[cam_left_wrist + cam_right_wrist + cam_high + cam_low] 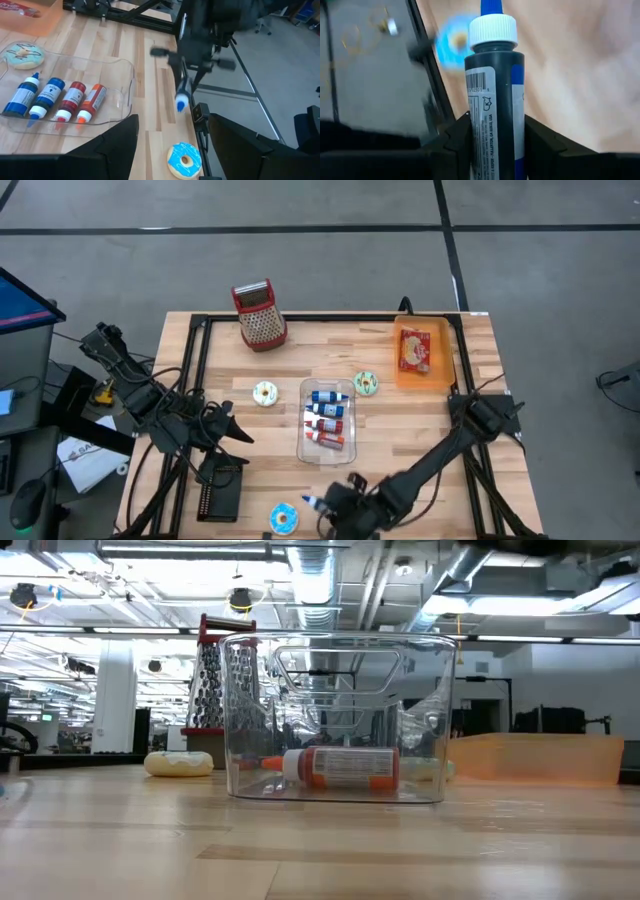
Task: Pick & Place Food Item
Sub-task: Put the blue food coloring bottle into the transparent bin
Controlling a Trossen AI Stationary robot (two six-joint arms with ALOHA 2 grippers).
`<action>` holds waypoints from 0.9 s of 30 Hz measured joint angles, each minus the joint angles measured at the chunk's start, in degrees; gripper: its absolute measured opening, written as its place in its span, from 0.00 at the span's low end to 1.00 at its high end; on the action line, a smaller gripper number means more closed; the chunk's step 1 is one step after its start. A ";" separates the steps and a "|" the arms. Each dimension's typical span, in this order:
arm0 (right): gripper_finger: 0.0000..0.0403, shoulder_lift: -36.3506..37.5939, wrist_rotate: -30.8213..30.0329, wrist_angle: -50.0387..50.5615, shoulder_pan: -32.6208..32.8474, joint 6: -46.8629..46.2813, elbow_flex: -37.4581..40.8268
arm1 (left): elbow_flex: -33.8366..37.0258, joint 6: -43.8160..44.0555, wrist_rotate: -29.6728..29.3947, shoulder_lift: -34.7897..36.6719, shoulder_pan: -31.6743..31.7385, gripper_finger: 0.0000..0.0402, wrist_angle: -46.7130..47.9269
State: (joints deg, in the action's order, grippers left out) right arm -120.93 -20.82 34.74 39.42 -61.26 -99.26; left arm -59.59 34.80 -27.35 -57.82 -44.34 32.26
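Note:
A dark blue squeeze bottle with a white cap and blue tip is held by my right gripper, near the table's near edge. In the left wrist view the bottle slants cap-down below that gripper. A blue-iced donut lies on the table just to the bottle's left. The clear tray at mid-table holds several more bottles lying on their sides. My left gripper hangs open above the table's left part, touching nothing. My right gripper pinches the bottle's body between its two fingers, one on each side. The bottle lies along the fingers, its white cap and blue tip sticking out past them. The fingers slant downward, and the bottle hangs cap-down, clear of the table.
A red-topped metal grater stands at the far side. An orange tray with a red packet sits far right. A white donut and a green-iced donut flank the clear tray. A black block lies near left.

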 joint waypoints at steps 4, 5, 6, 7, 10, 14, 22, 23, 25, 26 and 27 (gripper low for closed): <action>0.32 5.51 -6.08 3.41 -3.39 4.78 -0.14 | 0.00 -0.01 -0.71 0.00 0.00 0.59 -0.19; 0.32 6.54 -7.58 4.72 -4.67 5.97 -0.13 | 0.00 -0.02 -0.91 0.00 0.00 0.59 -0.23; 0.32 7.74 -9.00 6.12 -6.05 7.15 -0.12 | 0.00 -0.03 -1.25 0.00 0.00 0.59 -0.22; 0.32 8.87 -10.04 7.98 -7.63 8.63 -0.09 | 0.00 -0.02 -1.65 0.00 0.05 0.59 -0.20; 0.32 11.25 -8.94 11.08 -13.37 14.43 -0.22 | 0.00 -0.11 -2.57 0.00 0.07 0.59 -0.18; 0.32 10.28 2.27 14.45 -21.17 26.86 0.04 | 0.00 -0.24 -3.86 0.00 0.07 0.59 -0.08; 0.32 9.53 17.45 19.20 -31.31 43.59 5.91 | 0.00 -0.29 -6.71 0.02 0.07 0.59 0.13; 0.32 9.61 18.41 18.48 -32.25 44.63 6.58 | 0.00 -0.69 -7.18 0.02 0.07 0.59 0.31; 0.32 10.00 20.95 17.76 -33.94 46.37 7.92 | 0.00 -2.05 -8.07 0.02 0.07 0.59 0.40; 0.32 10.03 22.31 18.00 -34.66 46.78 8.57 | 0.00 -2.60 -8.43 0.02 0.07 0.59 0.33; 0.32 9.94 23.47 17.75 -35.22 47.12 9.04 | 0.00 -2.83 -8.80 0.02 0.09 0.59 0.29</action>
State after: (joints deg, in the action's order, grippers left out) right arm -110.98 2.65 52.49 4.20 -14.14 -90.23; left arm -59.59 31.97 -36.16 -57.80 -44.25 32.56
